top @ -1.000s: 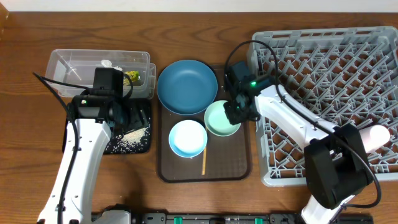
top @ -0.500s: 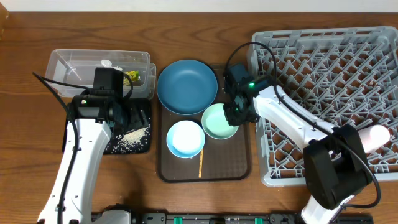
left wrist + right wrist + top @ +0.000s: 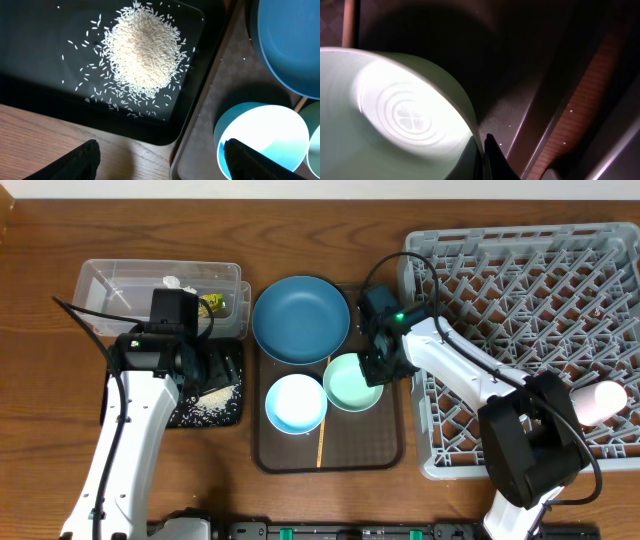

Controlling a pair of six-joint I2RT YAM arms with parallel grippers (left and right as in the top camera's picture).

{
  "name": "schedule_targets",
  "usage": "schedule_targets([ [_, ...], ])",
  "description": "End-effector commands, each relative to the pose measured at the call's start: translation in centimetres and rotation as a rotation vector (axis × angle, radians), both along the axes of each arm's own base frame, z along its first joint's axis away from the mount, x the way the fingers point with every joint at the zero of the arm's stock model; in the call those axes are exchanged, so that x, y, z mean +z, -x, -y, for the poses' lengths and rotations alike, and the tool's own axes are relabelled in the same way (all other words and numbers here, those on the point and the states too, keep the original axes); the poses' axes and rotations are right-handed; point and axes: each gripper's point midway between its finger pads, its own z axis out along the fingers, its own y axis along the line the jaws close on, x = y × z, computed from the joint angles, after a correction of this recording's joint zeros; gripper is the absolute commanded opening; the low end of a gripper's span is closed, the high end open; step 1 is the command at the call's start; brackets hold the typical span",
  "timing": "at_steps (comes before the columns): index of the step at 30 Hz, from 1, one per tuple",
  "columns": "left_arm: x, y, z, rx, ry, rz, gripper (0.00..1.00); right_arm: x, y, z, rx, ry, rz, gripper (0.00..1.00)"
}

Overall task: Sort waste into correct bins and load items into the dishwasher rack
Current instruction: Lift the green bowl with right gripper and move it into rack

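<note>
Dragged near and left since a second ago, the mint-green bowl (image 3: pixel 350 383) now sits just beside the light-blue bowl (image 3: pixel 295 402), which has shifted left with the chopstick (image 3: pixel 320 448). The right gripper (image 3: pixel 378 368) pinches the mint bowl's right rim. All rest on a brown serving tray (image 3: pixel 370 440) on a dark wooden table (image 3: pixel 40 430), with a white wall (image 3: pixel 300 188) at the far edge. The left gripper (image 3: pixel 161 159) hangs spread wide over the rice (image 3: pixel 142 52) in the black tray (image 3: pixel 40 75). The wrapper (image 3: pixel 211 304) lies in the clear tub (image 3: pixel 120 285), its print too small to read.
</note>
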Motion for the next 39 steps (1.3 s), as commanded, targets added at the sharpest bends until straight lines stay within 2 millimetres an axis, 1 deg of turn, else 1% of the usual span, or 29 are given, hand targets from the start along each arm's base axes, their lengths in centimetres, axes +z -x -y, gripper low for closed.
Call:
schedule_targets([
  [1,-0.2,0.2,-0.4,0.01,-0.019,-0.009,0.82,-0.3,0.3,0.4,-0.02,0.02,-0.016,0.01],
  [4,-0.2,0.2,-0.4,0.01,-0.019,-0.009,0.82,0.5,0.1,0.9,-0.034,0.021,-0.016,0.01],
  [6,-0.2,0.2,-0.4,0.01,-0.019,-0.01,0.82,1.6,-0.4,1.5,-0.05,0.022,0.0,0.01],
  [9,-0.2,0.2,-0.4,0.01,-0.019,-0.01,0.82,4.2,-1.6,2.5,-0.083,0.018,0.054,0.01],
  [14,-0.2,0.2,-0.4,0.01,-0.019,-0.009,0.82,9.8,-3.5,5.0,-0.147,0.012,0.215,0.01],
  [16,-0.2,0.2,-0.4,0.01,-0.019,-0.009,0.82,12.0,-4.1,6.7,-0.185,0.03,0.291,0.01],
  [18,-0.2,0.2,-0.4,0.01,-0.019,-0.009,0.82,14.2,-4.6,9.0,-0.235,0.077,0.375,0.01],
  [22,-0.2,0.2,-0.4,0.01,-0.019,-0.009,0.82,17.3,-5.1,13.4,-0.329,0.192,0.498,0.01],
  [26,-0.2,0.2,-0.4,0.01,-0.019,-0.009,0.82,19.4,-5.2,17.9,-0.43,0.326,0.577,0.01],
  [28,-0.2,0.2,-0.4,0.01,-0.019,-0.009,0.82,19.8,-5.2,19.3,-0.462,0.367,0.591,0.01],
  [33,-0.1,0.1,-0.4,0.01,-0.019,-0.006,0.82,21.4,-6.0,22.8,-0.52,0.5,0.667,0.01],
  [36,-0.1,0.1,-0.5,0.01,-0.02,-0.005,0.82,23.2,-6.2,25.5,-0.606,0.607,0.738,0.01],
  [39,-0.1,0.1,-0.9,0.028,-0.019,-0.005,0.82,24.7,-6.1,28.3,-0.695,0.7,0.789,0.01],
])
